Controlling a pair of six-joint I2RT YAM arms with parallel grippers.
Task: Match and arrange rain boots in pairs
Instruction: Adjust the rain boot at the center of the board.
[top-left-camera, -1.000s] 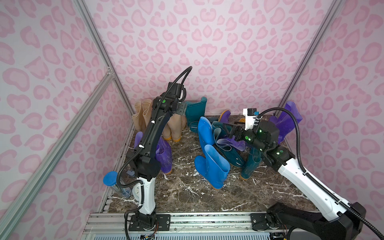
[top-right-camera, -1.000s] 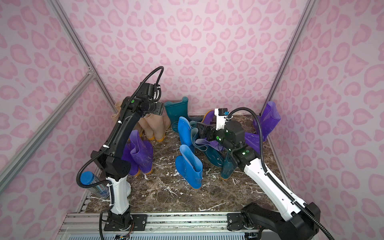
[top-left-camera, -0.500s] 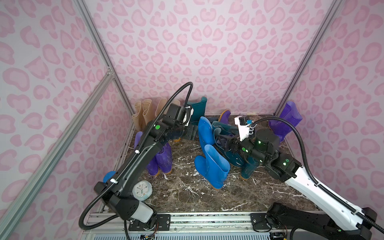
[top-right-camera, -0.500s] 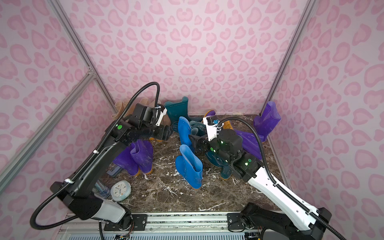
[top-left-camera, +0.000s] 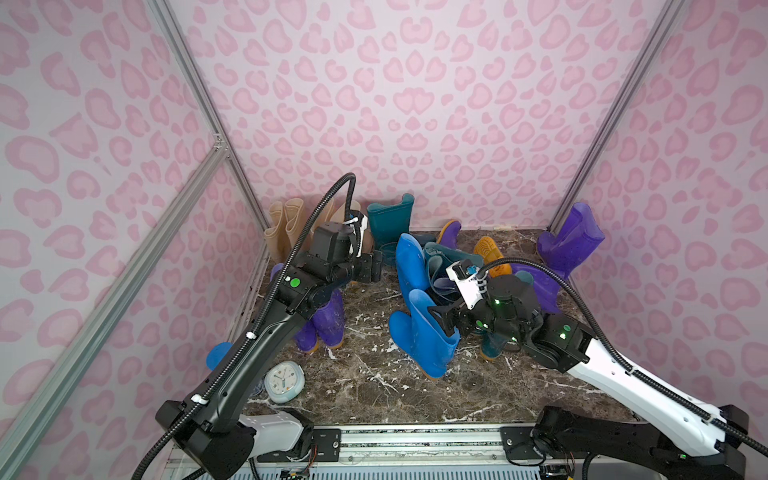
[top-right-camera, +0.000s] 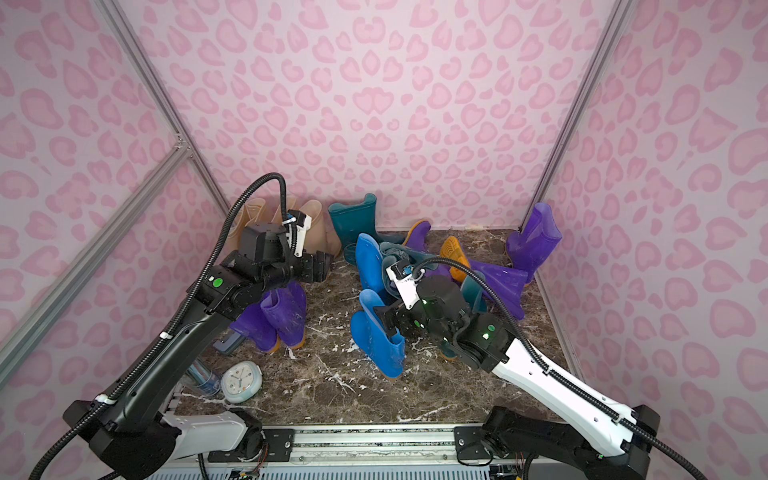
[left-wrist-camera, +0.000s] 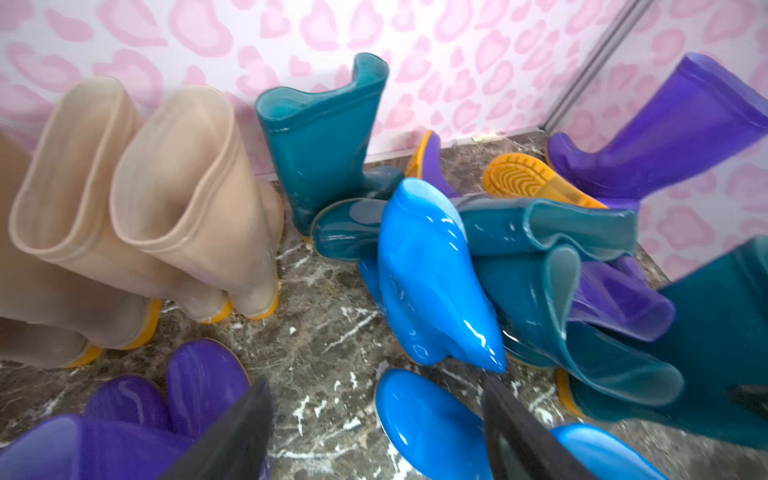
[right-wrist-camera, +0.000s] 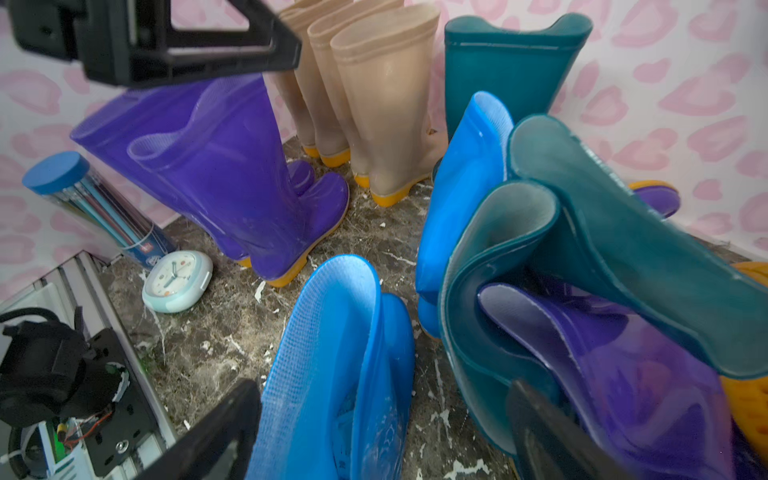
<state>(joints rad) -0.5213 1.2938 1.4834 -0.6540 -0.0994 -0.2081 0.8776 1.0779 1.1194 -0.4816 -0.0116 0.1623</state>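
my left end effector (top-left-camera: 376, 268): spread, empty, above bench (top-left-camera: 374, 386) | my right end effector (top-left-camera: 439, 322): spread (nothing pinched), at cuff of blue boot (top-left-camera: 428, 345) | beige boots (top-left-camera: 291, 224) 11 o'clock, purple pair (top-left-camera: 328, 320) 9 o'clock, tangled heap (top-left-camera: 440, 257) 1 o'clock

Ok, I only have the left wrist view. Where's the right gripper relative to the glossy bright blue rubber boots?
Observer: The right gripper is open at the shaft top of the front upright bright blue rubber boot, holding nothing.
Operator: Anything besides boots down there?
Observer: A small round pale blue clock lies on the marble floor by the left arm.
Operator: Anything else?
Observer: A clear cylinder with a blue lid sits beside that clock.
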